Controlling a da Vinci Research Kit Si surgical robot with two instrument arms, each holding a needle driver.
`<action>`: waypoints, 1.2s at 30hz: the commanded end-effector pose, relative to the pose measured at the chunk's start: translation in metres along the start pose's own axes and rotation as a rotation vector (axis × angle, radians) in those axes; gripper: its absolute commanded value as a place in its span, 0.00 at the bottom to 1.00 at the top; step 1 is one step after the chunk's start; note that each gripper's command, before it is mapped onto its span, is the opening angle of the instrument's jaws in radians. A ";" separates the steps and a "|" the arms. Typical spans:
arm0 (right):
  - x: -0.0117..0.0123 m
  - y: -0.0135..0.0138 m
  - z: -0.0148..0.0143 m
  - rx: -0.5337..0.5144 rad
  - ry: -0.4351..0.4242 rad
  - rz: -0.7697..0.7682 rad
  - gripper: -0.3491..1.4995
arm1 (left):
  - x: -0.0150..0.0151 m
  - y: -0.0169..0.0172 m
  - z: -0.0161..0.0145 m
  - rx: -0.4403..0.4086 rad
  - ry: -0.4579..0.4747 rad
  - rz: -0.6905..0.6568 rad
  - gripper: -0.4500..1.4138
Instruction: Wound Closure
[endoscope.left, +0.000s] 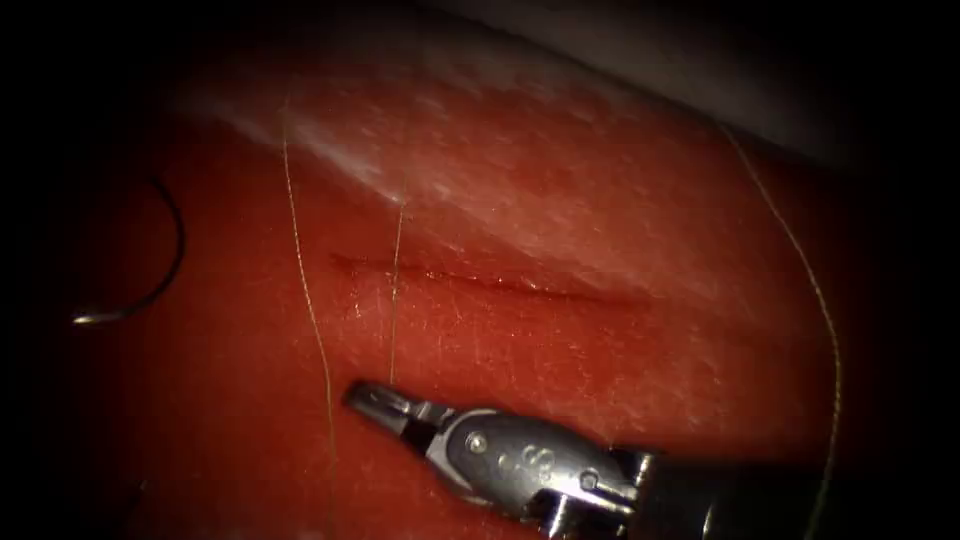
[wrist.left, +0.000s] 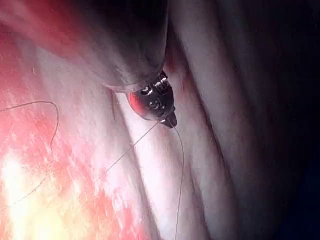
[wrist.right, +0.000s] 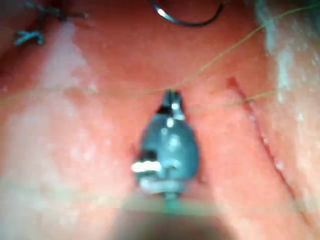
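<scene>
The cut (endoscope.left: 480, 282) runs left to right across the red tissue (endoscope.left: 560, 200). The curved needle (endoscope.left: 160, 262) lies free on the tissue far to the left of the cut, held by no tool; it is also in the right wrist view (wrist.right: 187, 21). One strand of thread (endoscope.left: 395, 300) crosses the cut near its left end and runs down to my right tool (endoscope.left: 372, 398), whose jaws are shut on the thread just below the cut. In the left wrist view my left tool (wrist.left: 171, 121) is shut on the thread (wrist.left: 179, 165), and two strands leave its tip.
A second strand (endoscope.left: 310, 310) runs top to bottom left of the cut. Another long strand (endoscope.left: 820, 300) curves down the tissue's right side. Cut ends of blue thread (wrist.right: 30, 35) lie on the tissue. A pale edge (endoscope.left: 650, 60) borders the tissue at the back.
</scene>
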 end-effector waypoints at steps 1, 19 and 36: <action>-0.0002 -0.0003 0.0008 0.001 -0.001 0.001 0.00 | 0.0000 -0.0001 0.0008 0.000 0.003 0.000 0.05; -0.0015 0.0016 -0.0013 0.038 -0.043 -0.003 0.00 | -0.0004 0.0002 -0.0002 -0.008 0.013 -0.002 0.05; -0.0037 0.0010 -0.0021 0.049 -0.086 0.017 0.00 | 0.0021 -0.0001 -0.0043 -0.013 0.037 -0.030 0.05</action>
